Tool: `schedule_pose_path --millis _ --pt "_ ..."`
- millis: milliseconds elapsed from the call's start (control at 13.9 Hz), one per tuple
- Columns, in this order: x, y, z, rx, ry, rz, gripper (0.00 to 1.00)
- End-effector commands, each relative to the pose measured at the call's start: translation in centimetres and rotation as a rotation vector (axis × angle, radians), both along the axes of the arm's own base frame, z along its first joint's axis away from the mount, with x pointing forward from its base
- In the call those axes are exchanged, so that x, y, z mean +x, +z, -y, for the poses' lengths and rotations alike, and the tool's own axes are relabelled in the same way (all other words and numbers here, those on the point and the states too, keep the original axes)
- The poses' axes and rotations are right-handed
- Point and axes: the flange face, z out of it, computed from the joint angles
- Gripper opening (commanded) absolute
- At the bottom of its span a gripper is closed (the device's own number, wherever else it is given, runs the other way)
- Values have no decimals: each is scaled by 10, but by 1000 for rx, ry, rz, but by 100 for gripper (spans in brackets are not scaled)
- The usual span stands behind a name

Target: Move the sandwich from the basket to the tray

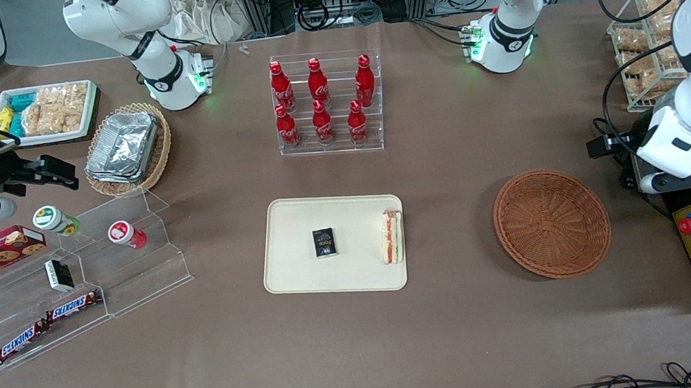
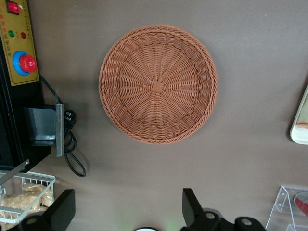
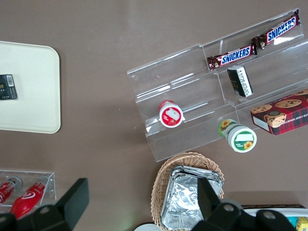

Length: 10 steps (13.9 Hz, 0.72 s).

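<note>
On the flat cream-beige rectangular tray (image 1: 302,271), against its edge toward the working arm, lies the triangular cream-bread sandwich (image 1: 392,236). The round reddish-brown wicker basket (image 2: 158,84) is empty. The gripper (image 2: 127,211) hangs above the table beside it, fingers spread wide, empty; sandwich well apart.

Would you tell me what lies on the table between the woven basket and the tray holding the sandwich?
Nothing: the front view shows only bare brown table between the basket and the tray, where the sandwich lies. The open gripper hangs above the table beside the basket.

Six cola bottles (image 1: 319,100), two Snickers bars (image 1: 47,322)
</note>
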Motion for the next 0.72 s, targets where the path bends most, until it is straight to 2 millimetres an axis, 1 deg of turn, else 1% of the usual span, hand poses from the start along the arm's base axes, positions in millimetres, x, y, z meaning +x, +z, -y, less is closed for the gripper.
schedule_pose_path --millis 0,72,144,360,505,649 --pt "-13 7 -14 -12 -31 -14 100" --pt "-15 11 -18 -9 -22 -8 100" --pt "-16 9 -17 -11 -20 -11 100" --pt "-21 14 -25 -28 -28 -5 100" --pt "-18 8 -24 -24 -27 -20 100" --pt "-16 6 -26 -25 -30 -22 100"
